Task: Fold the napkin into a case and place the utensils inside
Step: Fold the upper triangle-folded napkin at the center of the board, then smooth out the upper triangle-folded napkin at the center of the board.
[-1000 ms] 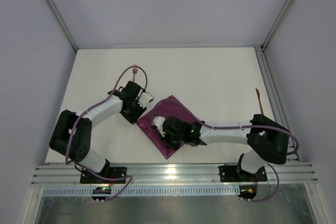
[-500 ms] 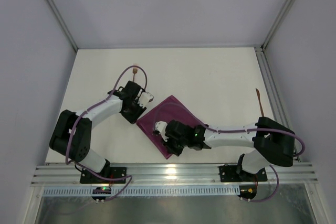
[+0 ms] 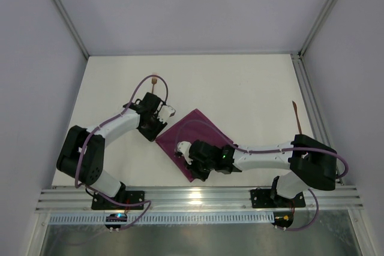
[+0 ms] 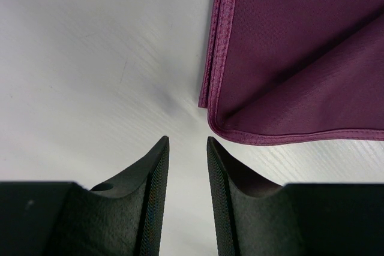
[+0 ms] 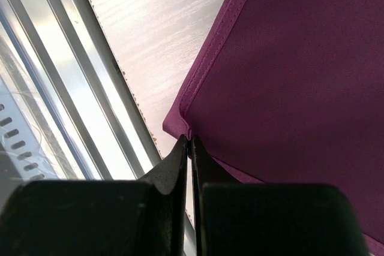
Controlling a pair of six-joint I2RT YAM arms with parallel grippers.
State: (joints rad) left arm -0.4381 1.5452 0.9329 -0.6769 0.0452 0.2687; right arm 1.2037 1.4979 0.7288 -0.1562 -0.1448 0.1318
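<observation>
The magenta napkin (image 3: 198,127) lies folded as a diamond at the table's near middle. In the left wrist view its hemmed corner (image 4: 211,109) shows doubled layers. My left gripper (image 3: 156,131) (image 4: 188,143) stands open just short of that left corner, with only bare table between its fingers. My right gripper (image 3: 194,171) (image 5: 189,140) is shut on the napkin's hem beside the near corner (image 5: 175,125), close to the table's front edge. One copper utensil (image 3: 155,82) lies at the back left, another utensil (image 3: 295,114) at the far right.
Aluminium rails (image 3: 198,197) (image 5: 66,88) run along the near edge, right beside the napkin's near corner. A rail (image 3: 306,100) also runs down the right side next to the right utensil. Grey walls close in the table.
My right gripper has slid across the napkin toward its near corner and the front edge. The left arm has not moved.
</observation>
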